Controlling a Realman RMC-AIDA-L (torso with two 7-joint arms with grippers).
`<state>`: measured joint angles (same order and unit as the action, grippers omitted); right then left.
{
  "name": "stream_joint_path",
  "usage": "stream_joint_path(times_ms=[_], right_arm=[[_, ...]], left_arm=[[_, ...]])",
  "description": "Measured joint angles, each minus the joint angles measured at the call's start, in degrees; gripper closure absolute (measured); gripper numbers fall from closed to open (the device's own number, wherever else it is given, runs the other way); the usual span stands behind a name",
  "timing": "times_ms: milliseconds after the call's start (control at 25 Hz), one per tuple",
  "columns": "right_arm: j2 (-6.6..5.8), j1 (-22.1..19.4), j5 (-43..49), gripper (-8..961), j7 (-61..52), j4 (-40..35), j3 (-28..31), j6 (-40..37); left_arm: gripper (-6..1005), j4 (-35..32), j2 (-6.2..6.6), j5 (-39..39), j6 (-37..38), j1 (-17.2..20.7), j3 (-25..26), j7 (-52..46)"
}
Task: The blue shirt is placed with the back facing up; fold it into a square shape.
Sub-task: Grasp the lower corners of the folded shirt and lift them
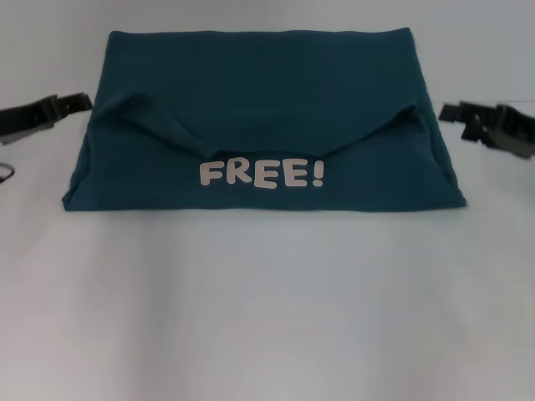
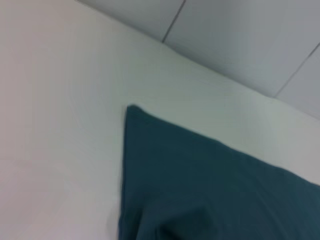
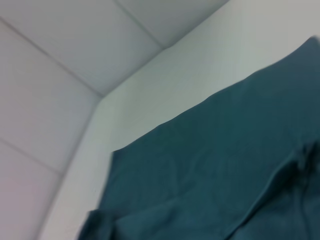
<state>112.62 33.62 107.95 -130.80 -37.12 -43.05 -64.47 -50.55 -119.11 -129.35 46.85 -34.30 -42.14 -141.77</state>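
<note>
You are looking at the blue shirt [image 1: 263, 125] lying on the white table [image 1: 267, 309], in the far half of the surface and roughly centred between the two arms. It is already folded into a wide, flat packet: a near flap is showing the white "FREE!" lettering [image 1: 261, 174], and the sleeves appear to be tucked inward beneath the curved upper layer. So the lengthwise fold is looking done, but the shape is reading as a broad rectangle, clearly wider than it is deep. To reach a square, you are probably still facing at least one side-to-side fold, bringing one short end over the other.

The left gripper [image 1: 46, 113] is raised above the table's left edge, just beside the shirt's left end and apart from the cloth. The right gripper [image 1: 489, 125] is mirroring it on the right, also clear of the fabric. Neither is holding anything, both are open, and the wrist views are showing only shirt corners and table.
</note>
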Motion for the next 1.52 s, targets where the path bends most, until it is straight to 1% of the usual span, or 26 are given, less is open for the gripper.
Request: stream_joint_path(times_ms=[120,200,400,440,480,560,600,760,920,1120,1280,1520], right_arm=[[0.17,-3.51,-3.96,191,3.39,0.35,0.07,-4.94],[0.3,-5.22,-5.56,194,5.05,0.64,0.48,-7.65],[1.08,-7.05,-6.83,194,8.68,1.22,3.01,-12.02],[1.16,-7.11,-6.86,194,9.13,1.38,3.31,-12.4],[1.24,-7.13,-6.89,194,9.51,1.63,3.55,-12.7],[1.31,-7.01,-6.92,193,9.75,1.93,3.71,-12.92],[1.33,-6.91,-6.93,193,9.77,2.02,3.72,-12.94],[1.1,-6.56,-6.93,193,9.78,2.1,3.78,-12.75],[0.96,-6.27,-7.0,193,9.76,2.13,4.36,-12.41],[0.88,-6.15,-7.0,194,9.76,2.15,4.49,-12.35],[0.85,-6.14,-7.02,194,9.75,2.15,4.49,-12.35],[0.84,-6.18,-7.06,194,9.77,2.2,4.49,-12.37]], left_arm=[[212,1.15,1.23,2.67,3.59,1.69,0.09,0.79],[186,1.7,1.56,4.53,4.79,2.75,0.13,2.93],[190,3.99,1.6,10.18,6.31,4.2,0.28,15.09],[214,3.99,1.6,10.18,6.31,4.2,0.28,15.09],[238,6.32,1.71,11.46,6.31,3.89,1.12,19.07],[267,8.35,2.11,11.36,5.97,3.43,1.64,19.99],[282,8.35,2.11,11.36,5.97,3.43,1.64,19.99],[340,10.88,2.82,10.89,5.39,3.03,1.71,19.85],[336,11.72,2.65,9.68,3.76,2.89,1.16,19.91],[332,14.55,2.67,7.1,1.0,1.53,0.34,20.92],[333,15.07,2.53,3.95,-1.21,0.88,0.25,21.08],[336,15.18,2.49,3.24,-2.26,0.69,0.21,21.14]])
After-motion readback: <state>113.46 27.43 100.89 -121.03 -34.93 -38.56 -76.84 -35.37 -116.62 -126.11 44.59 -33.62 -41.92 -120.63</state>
